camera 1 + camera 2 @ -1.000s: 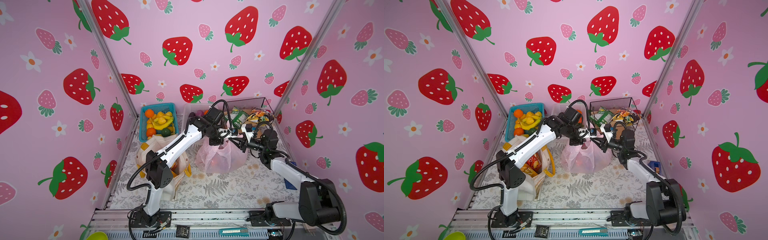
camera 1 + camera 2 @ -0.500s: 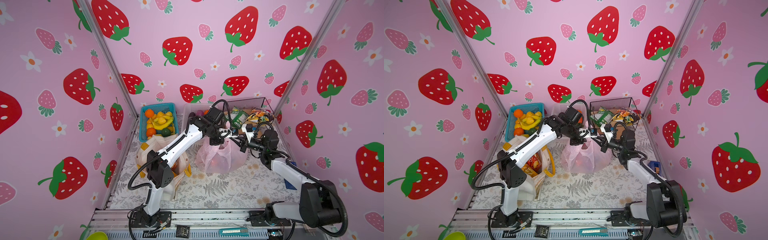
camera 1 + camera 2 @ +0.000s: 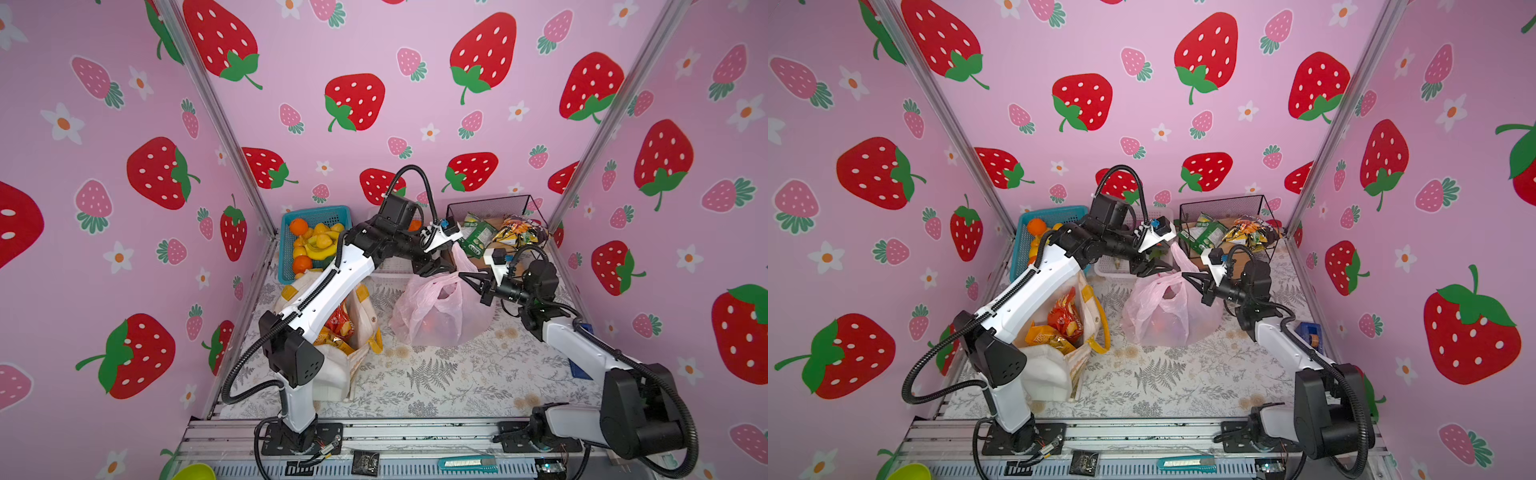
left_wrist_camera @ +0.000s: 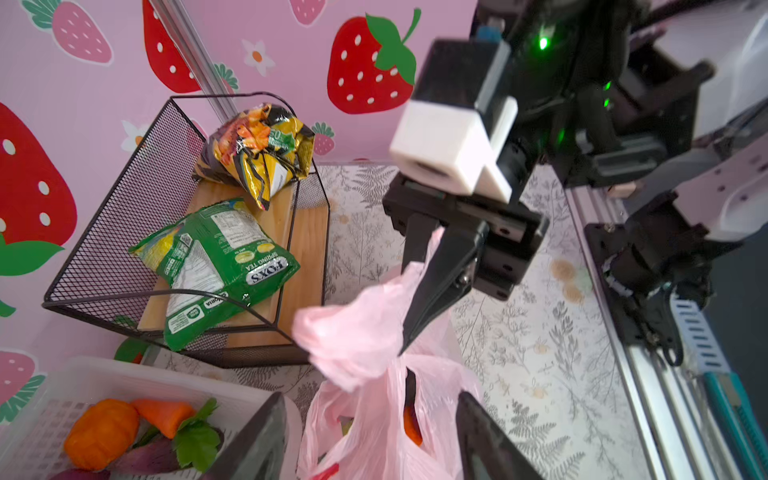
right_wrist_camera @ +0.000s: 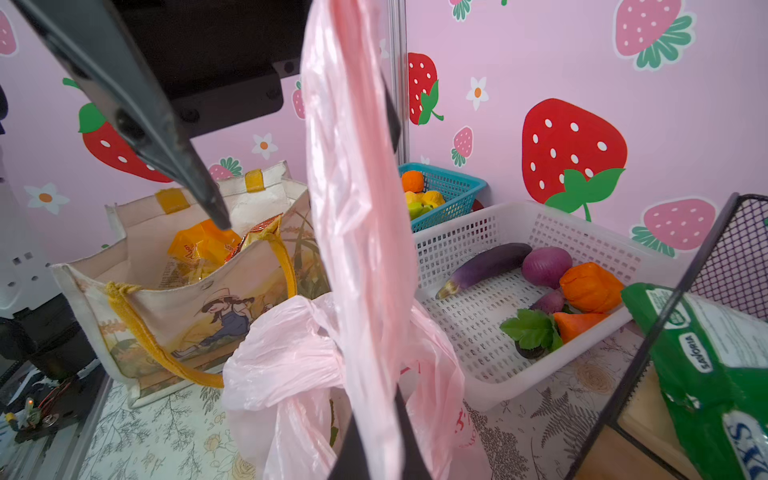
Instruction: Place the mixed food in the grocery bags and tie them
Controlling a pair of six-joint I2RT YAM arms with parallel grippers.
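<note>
The pink plastic grocery bag stands mid-table with orange and red toy food showing through it. My right gripper is shut on one twisted handle strip, which stands loose up out of its jaws. My left gripper hangs open over the bag's knotted top, its fingers either side of the plastic without pinching it. The cream canvas tote with yellow straps stands at the left, with orange and yellow snack packets inside.
A white basket behind the bag holds toy vegetables: an aubergine, an onion, carrots. The black wire basket at the back right holds a green packet and a yellow one. A blue basket of fruit sits at the back left.
My left gripper has opened and let go of the pink handle. My right gripper has shut on the handle strip. Both arms have stayed close over the bag.
</note>
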